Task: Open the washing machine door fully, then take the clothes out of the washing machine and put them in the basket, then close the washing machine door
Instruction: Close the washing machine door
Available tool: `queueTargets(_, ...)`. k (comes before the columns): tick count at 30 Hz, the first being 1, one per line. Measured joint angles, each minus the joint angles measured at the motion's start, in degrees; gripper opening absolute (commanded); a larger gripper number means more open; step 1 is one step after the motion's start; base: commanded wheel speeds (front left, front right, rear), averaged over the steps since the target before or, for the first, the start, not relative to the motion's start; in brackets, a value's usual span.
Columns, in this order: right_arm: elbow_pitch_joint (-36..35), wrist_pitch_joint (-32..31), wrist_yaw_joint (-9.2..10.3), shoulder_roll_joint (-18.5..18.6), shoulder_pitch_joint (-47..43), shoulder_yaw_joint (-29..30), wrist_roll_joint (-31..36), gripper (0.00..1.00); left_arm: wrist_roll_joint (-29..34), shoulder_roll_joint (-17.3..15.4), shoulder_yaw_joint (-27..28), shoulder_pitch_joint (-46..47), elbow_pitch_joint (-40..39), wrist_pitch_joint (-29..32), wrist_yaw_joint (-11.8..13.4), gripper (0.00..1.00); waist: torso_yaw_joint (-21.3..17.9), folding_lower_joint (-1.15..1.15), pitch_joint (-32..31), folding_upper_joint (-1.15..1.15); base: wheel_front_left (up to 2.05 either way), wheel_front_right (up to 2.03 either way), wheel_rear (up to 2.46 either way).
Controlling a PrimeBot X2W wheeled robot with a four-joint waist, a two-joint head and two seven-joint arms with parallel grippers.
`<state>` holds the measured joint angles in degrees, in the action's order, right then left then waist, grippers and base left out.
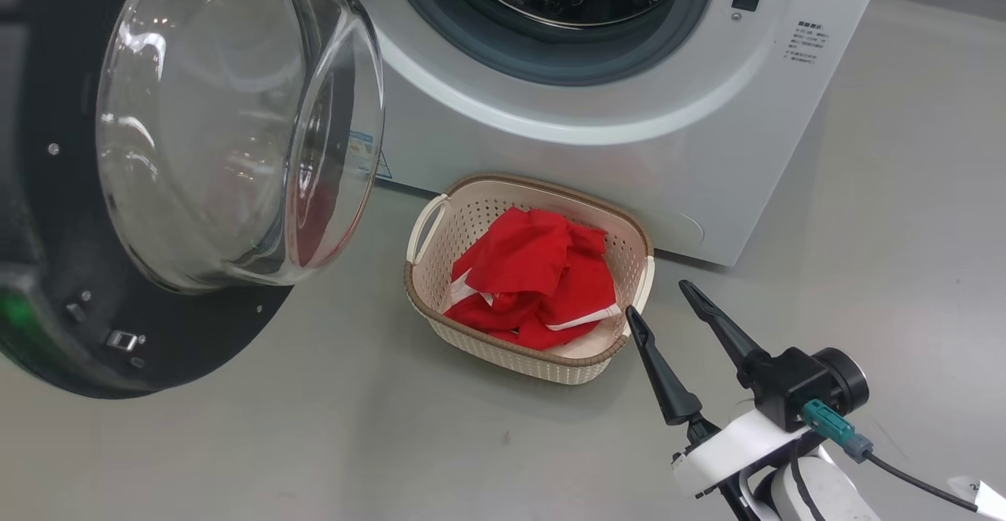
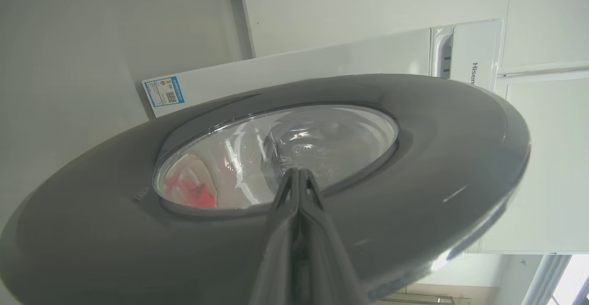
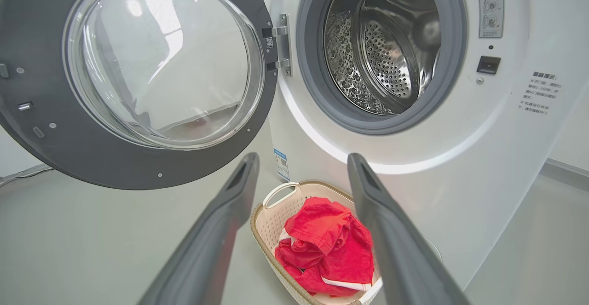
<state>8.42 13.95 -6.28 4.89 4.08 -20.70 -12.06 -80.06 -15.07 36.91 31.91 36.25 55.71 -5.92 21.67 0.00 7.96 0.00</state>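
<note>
Two steps look done, judging by how things lie: the washing machine door (image 1: 47,269) stands wide at 9 o'clock in the head view, and the clothes (image 1: 534,277) lie bunched inside the basket (image 1: 507,354), on the floor at the foot of the washing machine (image 1: 597,152), at 6 o'clock from its opening. What shows of the drum (image 3: 382,52) holds no red cloth, so closing is probably what remains.

The left gripper (image 2: 299,172) has its fingers pressed together, holding nothing, aimed at the door's outer face near the 6 o'clock edge of the glass window (image 2: 322,135); whether the tip touches cannot be told. A push there risks skidding, since two thin tips on a smooth, sloped surface can slide off. A weak or off-centre shove may also leave the latch uncaught.

The right gripper (image 1: 659,299) hangs spread and empty just beside the basket's rim at 4 o'clock. Any sideways drift could nudge the light basket. The bulging glass must swing above the basket too; clearance looks adequate but is hard to judge.
</note>
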Motion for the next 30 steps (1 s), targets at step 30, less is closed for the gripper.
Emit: queueTargets(30, 0.53, 0.08, 0.88, -0.59, -0.7, -0.03, -0.51, 1.0, -5.3, 12.76, -4.07, -10.09, -17.71, 8.27, -0.96, 0.0, -0.34, 0.0, -1.06, 0.0, 0.0, 0.0, 0.0)
